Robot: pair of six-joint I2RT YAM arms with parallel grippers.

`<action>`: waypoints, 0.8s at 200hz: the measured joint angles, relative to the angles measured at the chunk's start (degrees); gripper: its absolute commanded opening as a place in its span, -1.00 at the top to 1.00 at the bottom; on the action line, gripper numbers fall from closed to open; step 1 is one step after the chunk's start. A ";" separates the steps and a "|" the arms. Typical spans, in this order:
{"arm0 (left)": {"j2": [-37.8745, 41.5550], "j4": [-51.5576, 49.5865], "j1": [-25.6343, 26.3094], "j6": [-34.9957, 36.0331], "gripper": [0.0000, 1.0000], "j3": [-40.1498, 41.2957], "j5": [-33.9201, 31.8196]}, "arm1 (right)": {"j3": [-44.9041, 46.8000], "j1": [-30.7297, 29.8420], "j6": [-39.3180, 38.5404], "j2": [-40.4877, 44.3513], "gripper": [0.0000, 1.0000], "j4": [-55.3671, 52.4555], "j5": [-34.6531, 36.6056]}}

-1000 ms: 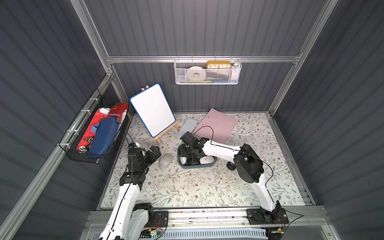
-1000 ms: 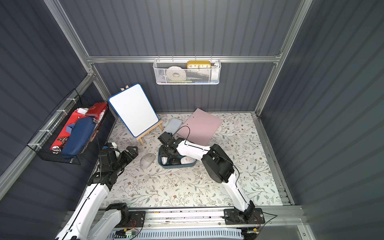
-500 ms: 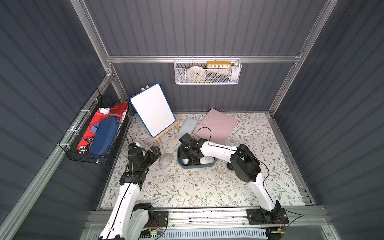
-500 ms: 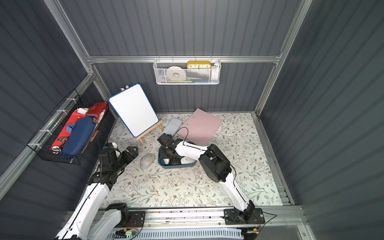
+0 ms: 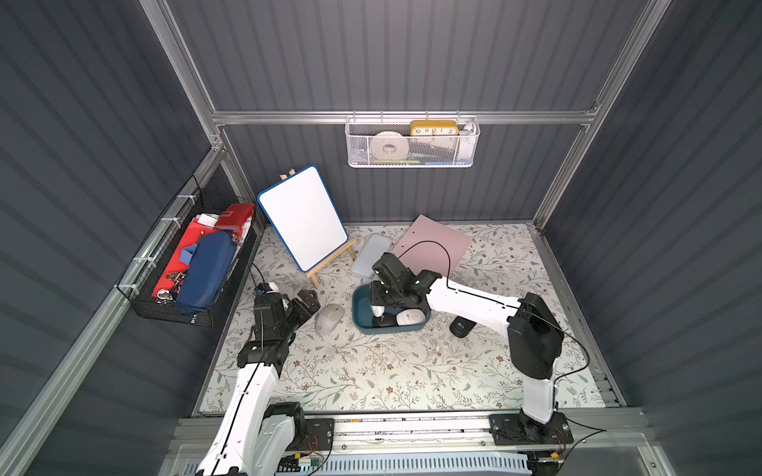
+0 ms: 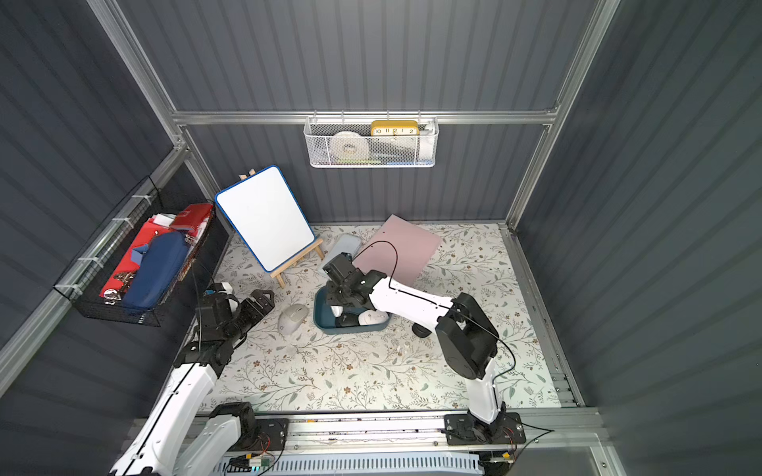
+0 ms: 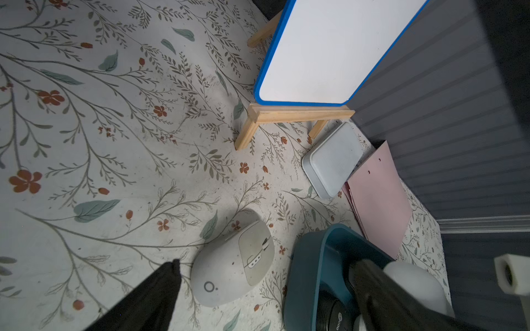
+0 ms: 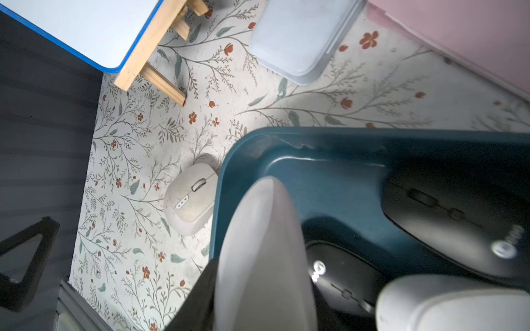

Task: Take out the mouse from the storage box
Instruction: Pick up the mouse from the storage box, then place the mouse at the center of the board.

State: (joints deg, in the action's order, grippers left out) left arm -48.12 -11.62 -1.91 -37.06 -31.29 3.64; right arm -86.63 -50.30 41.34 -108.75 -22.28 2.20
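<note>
One white mouse [image 8: 258,243] clenched in right tool [image 5: 378,304]; left tool [image 5: 303,307] released; logos [image 8: 318,270] unreadable

Your widest free room is the bare front half of the tabletop [image 5: 391,371], edge to edge. Along the back edge the whiteboard easel [image 5: 303,216], grey lid [image 5: 371,255] and pink folder [image 5: 437,245] bar the way. The storage box [image 5: 361,315] is hemmed in: beige mouse [image 5: 329,318] and left gripper [image 5: 309,306] just left, black mouse [image 5: 462,327] right, right arm [image 5: 470,301] across its rim, right gripper [image 5: 379,305] clamped on a white mouse [image 8: 263,252] inside.
</note>
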 measured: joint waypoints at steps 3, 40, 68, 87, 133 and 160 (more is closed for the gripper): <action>0.09 0.00 0.00 0.00 -0.99 0.00 0.13 | 0.94 0.00 0.02 0.81 0.31 0.02 0.02; 0.52 0.00 0.00 -0.37 -0.99 0.00 1.38 | 12.79 0.00 0.44 12.22 0.31 -0.44 1.62; 0.94 0.07 0.00 -1.05 -0.99 0.00 2.73 | 22.38 0.00 1.88 21.70 0.31 -0.44 2.25; 0.92 0.07 0.00 -1.55 -0.99 0.00 3.58 | 28.52 0.00 3.08 27.28 0.31 -0.42 2.38; 0.44 1.79 0.28 -3.28 -0.99 0.00 5.33 | 40.85 0.00 6.71 36.76 0.30 -0.39 2.84; -0.35 2.54 1.77 -4.22 -0.99 0.00 5.35 | 47.28 0.02 8.90 40.68 0.30 0.02 2.99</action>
State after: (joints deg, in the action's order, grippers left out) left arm -48.47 -9.08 -0.14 -41.28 -31.29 8.99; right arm -39.35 -50.28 50.24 -68.07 -22.26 5.19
